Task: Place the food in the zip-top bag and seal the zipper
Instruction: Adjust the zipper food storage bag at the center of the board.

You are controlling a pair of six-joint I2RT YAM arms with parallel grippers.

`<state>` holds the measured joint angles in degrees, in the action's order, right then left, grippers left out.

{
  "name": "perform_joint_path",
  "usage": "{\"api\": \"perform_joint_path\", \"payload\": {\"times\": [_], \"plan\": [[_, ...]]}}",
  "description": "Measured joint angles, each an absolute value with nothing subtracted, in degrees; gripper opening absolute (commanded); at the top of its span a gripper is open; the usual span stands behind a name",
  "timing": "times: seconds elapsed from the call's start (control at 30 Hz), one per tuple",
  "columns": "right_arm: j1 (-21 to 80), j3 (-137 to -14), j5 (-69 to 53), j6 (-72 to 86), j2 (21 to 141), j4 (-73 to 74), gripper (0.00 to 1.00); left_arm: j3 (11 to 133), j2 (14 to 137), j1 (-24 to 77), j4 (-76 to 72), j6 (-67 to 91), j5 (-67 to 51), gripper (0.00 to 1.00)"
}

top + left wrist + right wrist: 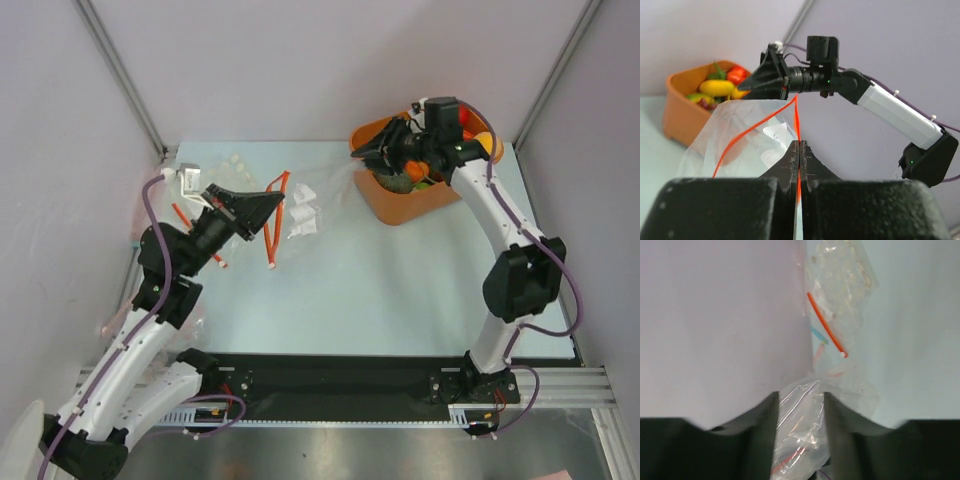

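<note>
The left gripper is clenched tight on the zipper, the thin red-orange strip at the edge of the clear bag. In the left wrist view its jaws meet with no gap, and the zipper rises straight out from between them, then bends and runs down and left across the crinkled bag. The bag is held up in the air above the pale table, stretched between the two arms, from the left gripper across toward the orange tub at the back right. The right gripper hangs at the tub's left rim, over the far end of the bag. In the right wrist view the right gripper has its fingers parted, with a fold of the clear bag lying loosely between them, so it looks released rather than pinching. The food is all in the tub, partly hidden by the right arm from above. The left wrist view shows a yellow mango, a red piece and dark grapes piled in the tub. No food shows inside the bag.
</note>
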<state>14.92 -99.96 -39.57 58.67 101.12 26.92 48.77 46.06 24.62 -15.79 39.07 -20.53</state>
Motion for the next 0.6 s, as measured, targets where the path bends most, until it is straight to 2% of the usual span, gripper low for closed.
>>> {"api": "perform_joint_path", "payload": {"times": [0.07, 0.2, 0.33, 0.43, 0.6], "plan": [[16.3, -103.4, -38.4, 56.3, 104.8, 28.9, 0.72, 45.7, 43.8, 24.6, -14.0, 41.8, -17.8, 0.00], [18.3, -106.9, -36.3, 52.1, 108.4, 31.6, 0.80, 43.0, 42.3, 24.9, -9.3, 45.0, -12.7, 0.00], [19.7, -106.8, -35.1, 48.1, 108.1, 32.7, 0.78, 44.7, 43.5, 25.0, -2.8, 44.3, -7.7, 0.00], [20.4, -103.9, -35.3, 45.2, 105.7, 30.7, 0.64, 49.4, 45.7, 25.0, 1.6, 42.3, -5.0, 0.00], [23.1, -94.2, -35.9, 41.4, 97.1, 26.4, 0.62, 55.4, 49.6, 25.0, 4.6, 40.9, -2.4, 0.00]]}}
